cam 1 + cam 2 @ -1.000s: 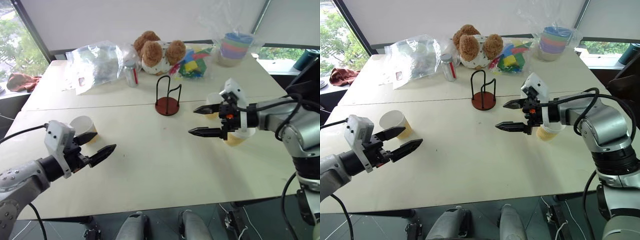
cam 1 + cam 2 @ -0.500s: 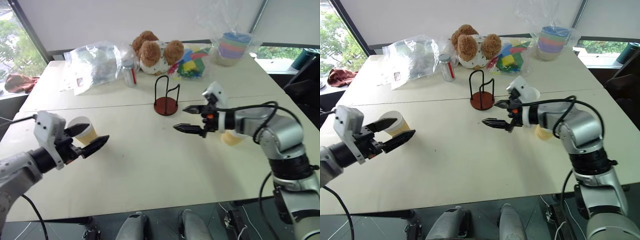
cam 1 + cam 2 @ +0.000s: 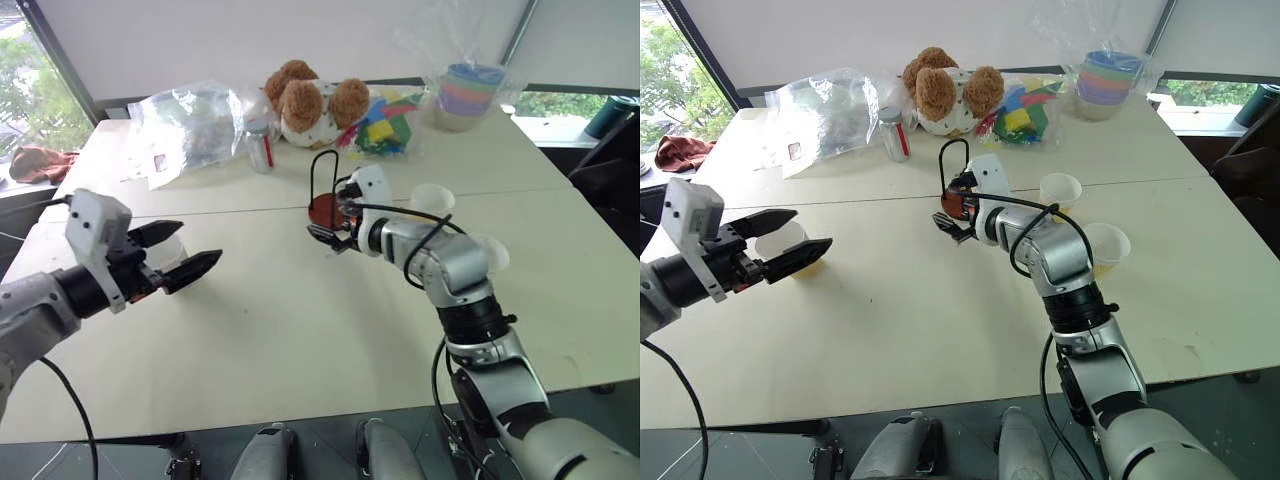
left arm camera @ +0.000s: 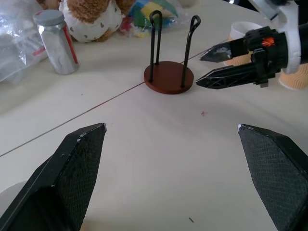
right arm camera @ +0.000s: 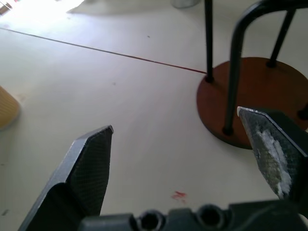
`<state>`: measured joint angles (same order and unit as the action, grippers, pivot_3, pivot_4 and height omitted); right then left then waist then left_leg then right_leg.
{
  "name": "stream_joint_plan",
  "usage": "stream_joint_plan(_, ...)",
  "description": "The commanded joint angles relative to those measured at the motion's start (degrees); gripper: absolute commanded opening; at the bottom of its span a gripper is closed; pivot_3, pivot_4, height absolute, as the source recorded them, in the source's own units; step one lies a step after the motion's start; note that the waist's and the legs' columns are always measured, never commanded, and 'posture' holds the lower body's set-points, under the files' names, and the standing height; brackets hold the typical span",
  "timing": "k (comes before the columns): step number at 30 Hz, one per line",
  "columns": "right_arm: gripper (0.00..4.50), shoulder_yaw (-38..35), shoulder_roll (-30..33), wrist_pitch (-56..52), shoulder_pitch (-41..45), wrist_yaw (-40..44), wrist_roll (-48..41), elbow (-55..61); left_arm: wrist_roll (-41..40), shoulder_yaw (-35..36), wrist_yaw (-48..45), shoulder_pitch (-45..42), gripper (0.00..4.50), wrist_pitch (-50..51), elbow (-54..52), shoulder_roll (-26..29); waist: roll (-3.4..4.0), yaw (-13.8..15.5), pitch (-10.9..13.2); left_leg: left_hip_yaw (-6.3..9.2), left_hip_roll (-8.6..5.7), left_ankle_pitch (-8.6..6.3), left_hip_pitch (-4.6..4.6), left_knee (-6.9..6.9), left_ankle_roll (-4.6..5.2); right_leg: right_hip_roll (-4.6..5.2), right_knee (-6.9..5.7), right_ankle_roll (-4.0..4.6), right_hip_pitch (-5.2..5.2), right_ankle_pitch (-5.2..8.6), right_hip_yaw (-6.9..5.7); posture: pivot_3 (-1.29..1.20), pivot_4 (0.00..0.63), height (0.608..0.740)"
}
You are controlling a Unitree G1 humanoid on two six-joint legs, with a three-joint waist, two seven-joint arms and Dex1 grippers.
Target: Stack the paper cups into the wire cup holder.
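Observation:
The wire cup holder (image 3: 331, 190), black loops on a dark-red disc, stands at mid-table with no cup in it. My right gripper (image 3: 330, 216) is open, its fingertips right beside the disc base (image 5: 255, 96). Two paper cups stand upright on the right: one (image 3: 1060, 190) near the table seam, one (image 3: 1107, 246) just behind my right forearm. A third paper cup (image 3: 787, 246) stands on the left. My left gripper (image 3: 811, 229) hovers open just above it, holding nothing. The left wrist view looks past its fingers (image 4: 72, 159) to the holder (image 4: 168, 77) and the right gripper (image 4: 199, 69).
Along the far side lie a clear plastic bag (image 3: 190, 125), a metal can (image 3: 261, 150), a teddy bear (image 3: 310, 100), coloured blocks (image 3: 380, 130) and a wrapped stack of pastel bowls (image 3: 468, 95). A red cloth (image 3: 35, 163) sits past the left table edge.
My right gripper swung left and away from me to the holder's base, uncovering the two cups on the right. The left gripper rose a little above its cup. Both stayed open.

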<state>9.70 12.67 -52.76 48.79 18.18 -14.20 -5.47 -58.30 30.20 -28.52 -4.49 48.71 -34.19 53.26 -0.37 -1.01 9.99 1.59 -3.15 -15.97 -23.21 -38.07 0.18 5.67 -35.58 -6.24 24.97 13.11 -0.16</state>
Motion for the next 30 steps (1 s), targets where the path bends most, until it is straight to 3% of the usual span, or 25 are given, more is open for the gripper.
stream_joint_plan(1, 4.49, -0.08, -1.88, 7.0, 4.41, -1.17, 3.3, -5.79, -1.41, 0.86, 1.27, -1.8, 4.5, 0.02, -1.9, 0.41, 0.0, -0.13, 0.0, 0.0, 0.0, 0.02, 0.0, 0.0, -0.03, -0.01, -0.01, 0.0, 0.0, 0.0, 0.0, 0.0, 0.15, 0.74)
stream_joint_plan(6, 4.49, -2.57, -5.99, 15.53, 8.54, -2.24, 4.53, -17.11, -2.05, 0.04, 3.92, -1.16, 4.5, 0.05, -3.93, -1.22, 0.0, -0.25, 0.0, 0.0, 0.02, 0.05, 0.03, 0.01, -0.08, -0.03, -0.37, 0.0, 0.13, 0.0, 0.03, 0.0, 0.15, 0.74)
stream_joint_plan(7, 4.25, -3.47, -6.78, 16.95, 9.59, -2.54, 4.43, -19.48, -1.83, -0.04, 4.2, -0.93, 4.5, 0.1, -4.2, -1.36, 0.0, -0.28, 0.0, -0.01, 0.03, 0.06, 0.01, 0.02, -0.1, -0.04, -0.42, 0.0, 0.16, 0.0, 0.04, 0.0, 0.15, 0.74)
stream_joint_plan(10, 3.31, -4.46, -7.75, 20.37, 11.6, -2.29, 5.03, -24.17, -1.83, 0.05, 4.83, -0.92, 4.5, 0.24, -4.42, -1.6, 0.0, -0.36, 0.0, 0.0, 0.04, 0.1, -0.01, 0.02, -0.16, -0.06, -0.47, 0.01, 0.23, 0.0, 0.05, 0.0, 0.15, 0.74)
stream_joint_plan(16, 0.05, -4.98, -8.56, 25.47, 13.63, -2.98, 6.94, -30.36, -1.51, -0.7, 6.09, -1.16, 4.5, 0.04, -4.82, -1.87, 0.0, -0.2, 0.0, 0.02, 0.03, 0.1, -0.01, 0.02, -0.17, -0.06, -0.48, 0.01, 0.22, 0.01, 0.05, 0.0, 0.15, 0.74)
stream_joint_plan(21, 0.05, -1.4, -6.41, 30.91, 12.32, 6.1, 8.6, -26.97, -1.33, -1.01, 6.64, -0.74, 4.5, -0.03, -5.39, -1.91, 0.01, -0.41, 0.01, 0.02, 0.04, 0.11, -0.01, 0.02, -0.18, -0.07, -0.49, 0.01, 0.24, 0.01, 0.05, 0.0, 0.15, 0.74)
stream_joint_plan(30, 0.05, 3.65, 11.27, 23.7, 5.07, 43.05, -2.07, -0.9, -6.19, -1.2, 7.55, -0.46, 4.5, 1.93, -8.01, -1.21, 0.0, 0.18, 0.01, 0.07, 0.04, 0.08, -0.1, 0.01, -0.11, -0.08, -0.47, 0.0, 0.21, 0.01, 0.02, 0.0, 0.15, 0.74)
